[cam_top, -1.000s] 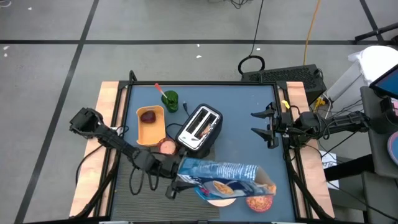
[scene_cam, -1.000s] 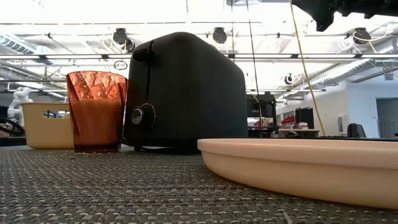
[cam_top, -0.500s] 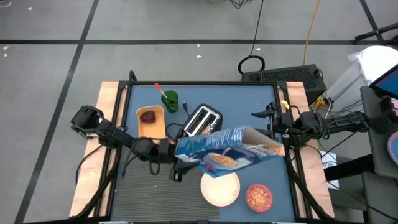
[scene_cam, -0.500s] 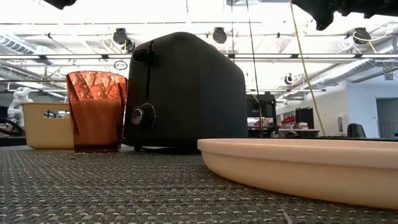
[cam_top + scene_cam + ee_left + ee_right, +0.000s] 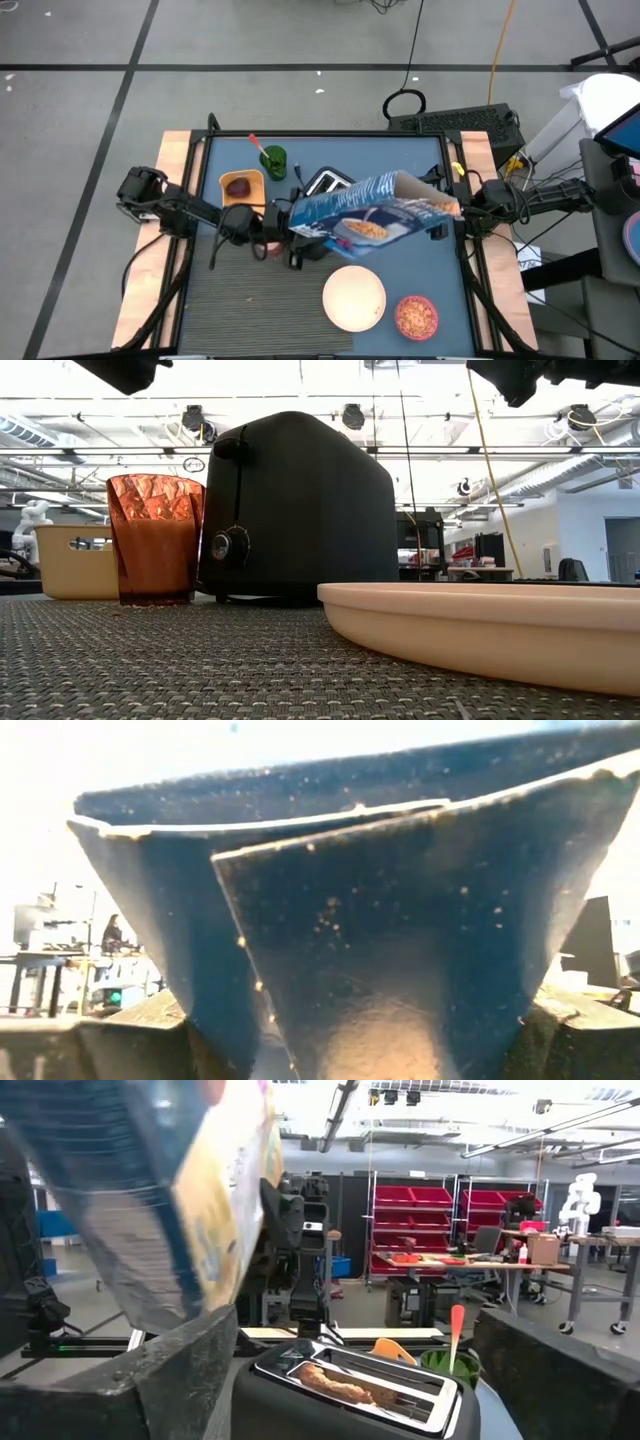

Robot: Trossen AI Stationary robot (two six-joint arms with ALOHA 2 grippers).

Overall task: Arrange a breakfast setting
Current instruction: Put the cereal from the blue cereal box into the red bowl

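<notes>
Left gripper [image 5: 300, 248] pinches the cereal box [image 5: 370, 215] above the toaster [image 5: 325, 183] — right gripper [image 5: 438, 205] spread.

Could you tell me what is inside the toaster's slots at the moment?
In the right wrist view, the toaster has a brown toast slice lying in its nearer slot. From above, the cereal box held by the left gripper covers part of the toaster, hiding the rest.
</notes>
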